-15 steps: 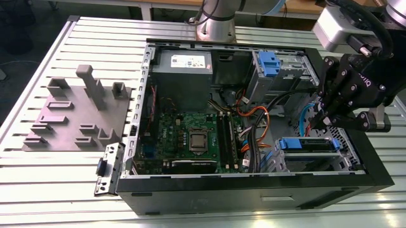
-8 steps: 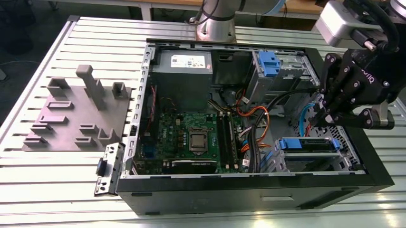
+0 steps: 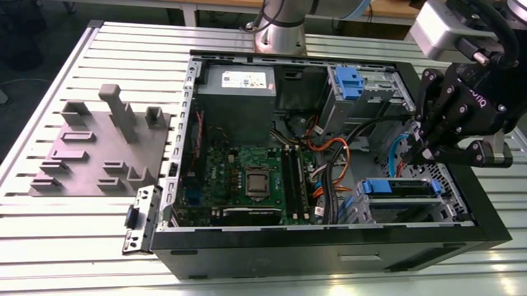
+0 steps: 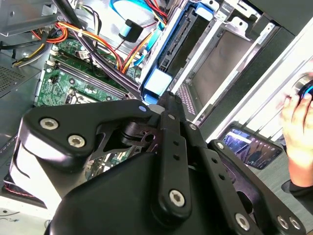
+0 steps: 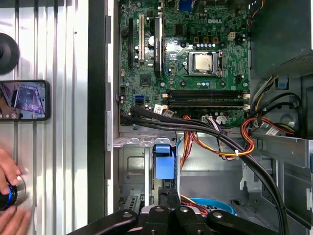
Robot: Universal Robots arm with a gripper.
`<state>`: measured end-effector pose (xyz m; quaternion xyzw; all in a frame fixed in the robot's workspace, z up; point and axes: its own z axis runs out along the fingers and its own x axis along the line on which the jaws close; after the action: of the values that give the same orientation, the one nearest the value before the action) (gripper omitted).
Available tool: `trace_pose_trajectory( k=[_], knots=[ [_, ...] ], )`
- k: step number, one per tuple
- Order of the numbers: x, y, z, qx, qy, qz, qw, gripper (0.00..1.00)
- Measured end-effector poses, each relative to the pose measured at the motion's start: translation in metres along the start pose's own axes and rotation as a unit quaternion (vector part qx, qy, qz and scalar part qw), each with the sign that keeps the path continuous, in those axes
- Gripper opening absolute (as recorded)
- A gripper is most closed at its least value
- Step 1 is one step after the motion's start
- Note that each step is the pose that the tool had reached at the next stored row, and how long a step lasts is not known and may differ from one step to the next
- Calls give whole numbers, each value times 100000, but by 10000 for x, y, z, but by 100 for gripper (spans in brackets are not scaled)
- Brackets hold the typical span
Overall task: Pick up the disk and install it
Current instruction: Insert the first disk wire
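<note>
The disk (image 3: 402, 192) sits in the drive bay at the case's front corner, on the exterior view's right, with its blue tab facing the motherboard. In the first wrist view the blue tab (image 5: 164, 165) lies just ahead of my fingertips. In the second wrist view the disk (image 4: 178, 41) stands on edge in its metal cage. My gripper (image 3: 418, 158) hangs above and to the side of the disk's tab end. Its fingers are shut together (image 5: 168, 193) with nothing between them, and the tips (image 4: 166, 98) are well clear of the tab.
The open case holds a green motherboard (image 3: 247, 179), a grey power-supply box (image 3: 239, 83), a blue latch on a metal cage (image 3: 350, 83) and orange and black cables (image 3: 334, 151). A grey fixture (image 3: 99, 148) lies beside the case. Outside it are a phone (image 5: 24, 100) and a person's hand (image 5: 7, 186).
</note>
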<state>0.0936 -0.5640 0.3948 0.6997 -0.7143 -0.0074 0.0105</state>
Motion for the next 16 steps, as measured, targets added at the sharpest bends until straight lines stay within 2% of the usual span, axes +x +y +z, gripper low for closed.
trace_pose_trajectory(
  k=[3, 6, 10, 16],
  knots=[
    [-1, 0, -2, -1, -1, -1, 100000, 11],
    [-44, -1, 3, -1, -5, 0, 100000, 11],
    [-44, -2, 5, 0, 1, -4, 100000, 11],
    [-72, -93, 34, -10, -6, -4, 100000, 11]
  ],
)
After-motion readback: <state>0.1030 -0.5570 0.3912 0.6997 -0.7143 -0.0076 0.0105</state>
